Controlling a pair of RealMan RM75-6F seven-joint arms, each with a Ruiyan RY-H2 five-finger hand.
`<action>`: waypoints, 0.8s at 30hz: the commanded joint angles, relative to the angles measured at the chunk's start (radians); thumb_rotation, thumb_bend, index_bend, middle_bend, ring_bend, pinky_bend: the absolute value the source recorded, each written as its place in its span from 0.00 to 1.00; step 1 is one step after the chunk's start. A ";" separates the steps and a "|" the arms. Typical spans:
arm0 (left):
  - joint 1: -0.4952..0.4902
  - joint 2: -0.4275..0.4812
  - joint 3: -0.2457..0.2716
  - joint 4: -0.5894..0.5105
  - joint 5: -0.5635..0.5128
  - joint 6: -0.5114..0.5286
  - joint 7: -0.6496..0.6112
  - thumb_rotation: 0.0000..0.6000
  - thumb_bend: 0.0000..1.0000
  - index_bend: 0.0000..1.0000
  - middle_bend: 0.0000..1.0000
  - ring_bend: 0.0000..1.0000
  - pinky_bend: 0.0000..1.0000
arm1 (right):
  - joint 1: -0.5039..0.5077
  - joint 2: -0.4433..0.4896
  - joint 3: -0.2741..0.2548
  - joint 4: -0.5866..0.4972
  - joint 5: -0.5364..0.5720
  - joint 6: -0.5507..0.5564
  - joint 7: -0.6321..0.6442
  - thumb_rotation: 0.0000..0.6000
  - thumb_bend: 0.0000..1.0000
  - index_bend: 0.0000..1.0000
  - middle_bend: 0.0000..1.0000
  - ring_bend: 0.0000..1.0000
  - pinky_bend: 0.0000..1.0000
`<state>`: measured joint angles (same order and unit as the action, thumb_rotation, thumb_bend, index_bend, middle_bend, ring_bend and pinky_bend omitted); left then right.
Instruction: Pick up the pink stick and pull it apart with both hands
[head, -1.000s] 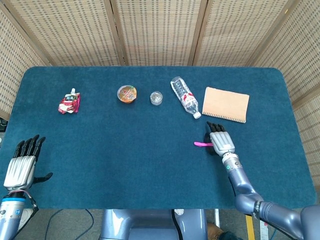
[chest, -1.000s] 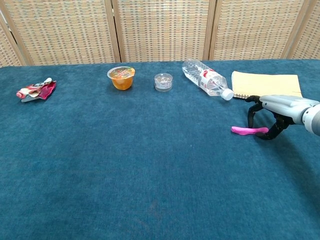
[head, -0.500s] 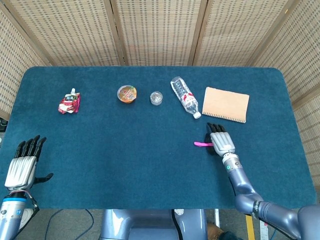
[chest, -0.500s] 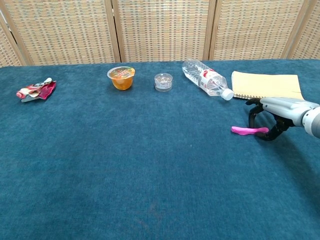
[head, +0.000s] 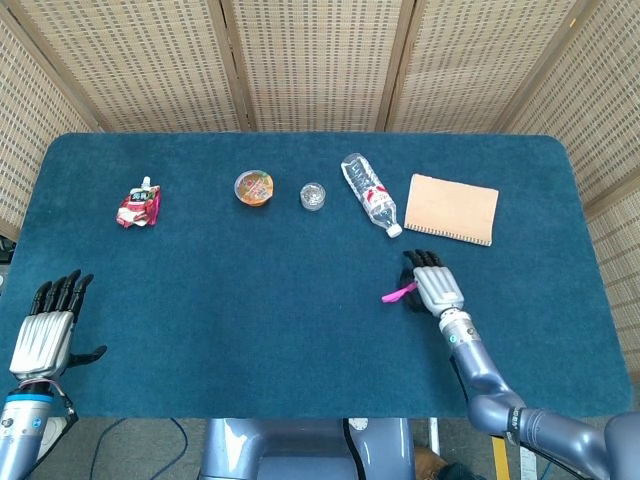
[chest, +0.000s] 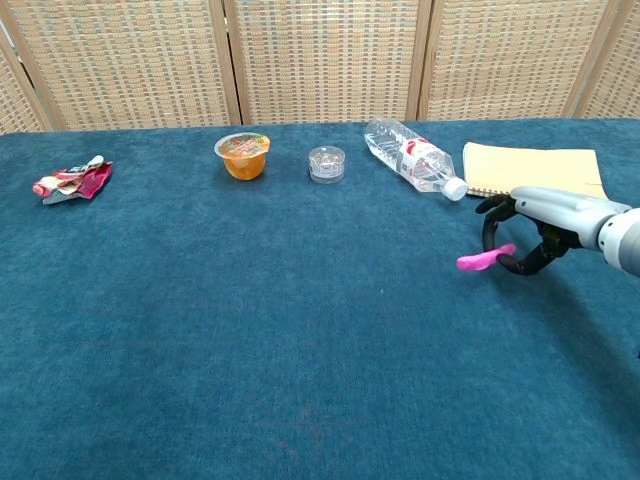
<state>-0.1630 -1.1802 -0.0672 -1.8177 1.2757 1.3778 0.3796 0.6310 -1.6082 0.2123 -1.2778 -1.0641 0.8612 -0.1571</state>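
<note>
The pink stick (head: 397, 293) (chest: 483, 258) is a short, thin pink piece at the right side of the blue table. My right hand (head: 428, 281) (chest: 535, 225) pinches its right end between its dark fingers and has it tilted, its left end pointing free just above the cloth. My left hand (head: 45, 327) is at the table's near left corner, fingers straight and apart, holding nothing; the chest view does not show it.
At the back of the table (head: 300, 340) lie a red snack pouch (head: 139, 205), an orange jelly cup (head: 254, 187), a small clear lidded cup (head: 313, 195), a water bottle on its side (head: 370, 193) and a tan notebook (head: 451, 208).
My right hand closed on the stick's right end and lifted it slightly, shifting a little left; the stick went from flat to tilted. The left hand stayed put.
</note>
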 joint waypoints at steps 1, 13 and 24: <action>-0.003 0.004 0.000 0.002 0.003 -0.003 -0.001 1.00 0.00 0.00 0.00 0.00 0.00 | -0.006 0.028 0.012 -0.067 0.015 0.014 0.000 1.00 0.64 0.67 0.19 0.00 0.00; -0.073 0.015 -0.013 0.050 0.090 -0.045 0.020 1.00 0.00 0.00 0.00 0.00 0.00 | 0.037 0.112 0.068 -0.335 0.201 0.012 -0.087 1.00 0.63 0.67 0.19 0.00 0.00; -0.247 -0.026 -0.075 0.127 0.291 -0.116 -0.023 1.00 0.00 0.14 0.00 0.00 0.00 | 0.196 0.082 0.154 -0.479 0.510 0.103 -0.262 1.00 0.63 0.66 0.20 0.00 0.00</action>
<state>-0.3781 -1.1900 -0.1241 -1.7127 1.5394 1.2801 0.3746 0.7804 -1.5079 0.3365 -1.7292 -0.6172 0.9301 -0.3766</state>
